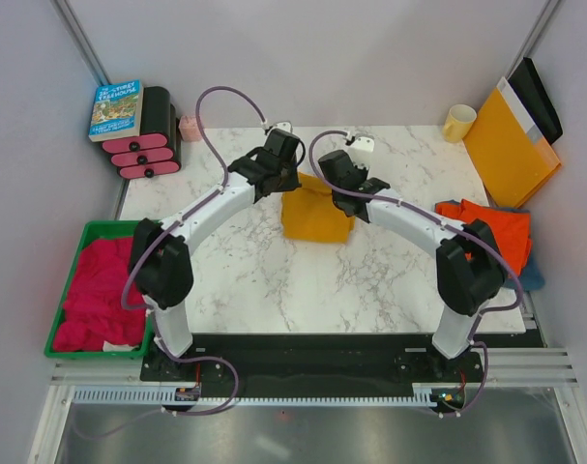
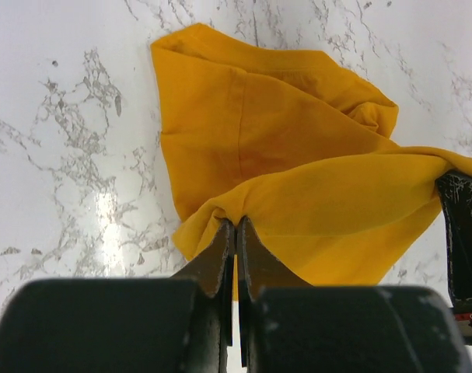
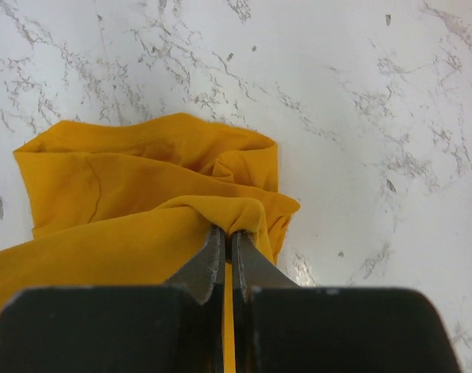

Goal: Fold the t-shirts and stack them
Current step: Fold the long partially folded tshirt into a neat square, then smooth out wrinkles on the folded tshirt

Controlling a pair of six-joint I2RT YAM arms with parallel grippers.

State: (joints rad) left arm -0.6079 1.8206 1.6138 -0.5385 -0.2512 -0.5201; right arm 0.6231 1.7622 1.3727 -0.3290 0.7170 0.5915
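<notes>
You had the left claw (image 2: 236, 227) clenched on a pinch of the mustard-yellow t-shirt (image 2: 298, 148), and the right claw (image 3: 226, 233) clenched on another pinch of the same shirt. Each bite looked thin, little more than a fold of cloth between the tips. That was the weak spot: a quick or uneven pull could have slid the fabric out of one claw and let that side drop askew.

The shirt lay bunched at the middle of the tabletop (image 1: 274, 280), its far part resting on the marble in loose rolls, so carrying the held edge over could have trapped those wrinkles inside the fold. The two claws sat near each other, and drawing them closer risked a knock.

Farther right, the orange-red t-shirt (image 1: 486, 227) lay heaped over the blue t-shirt (image 1: 533, 277) at the tabletop's edge, where a careless drag might have tipped them off.
</notes>
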